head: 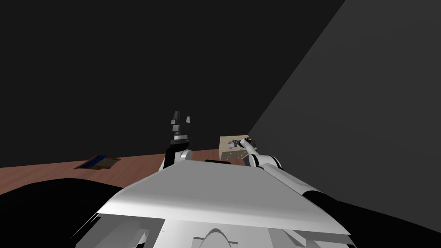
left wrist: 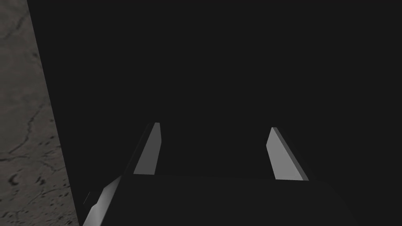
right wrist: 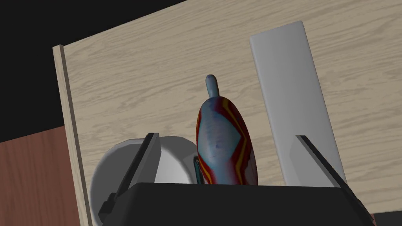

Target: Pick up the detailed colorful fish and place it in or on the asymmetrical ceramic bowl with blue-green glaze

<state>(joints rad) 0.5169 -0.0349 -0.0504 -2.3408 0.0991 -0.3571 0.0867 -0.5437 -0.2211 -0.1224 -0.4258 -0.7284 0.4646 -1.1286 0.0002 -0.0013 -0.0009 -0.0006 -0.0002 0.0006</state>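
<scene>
The fish (right wrist: 223, 145), blue-grey with red and yellow bands, lies on a light wooden tabletop (right wrist: 137, 90), its narrow tail pointing away from my hand. My right gripper (right wrist: 226, 136) is open and straddles the fish, with neither finger touching its sides. A plain pale grey bowl (right wrist: 106, 168) sits close beside the fish, partly behind one finger. In the head view the right gripper (head: 247, 142) reaches over the small wooden table (head: 226, 153). My left gripper (head: 181, 118) is raised in front of me, and its fingers (left wrist: 151, 151) stand open with nothing between them.
A flat white slab (right wrist: 290, 106) lies on the tabletop on the fish's other side. The table's raised edge (right wrist: 64, 117) borders red-brown floor (right wrist: 35, 176). A blue and brown mat (head: 98, 162) lies on the floor to the left. Dark walls close in ahead and to the right.
</scene>
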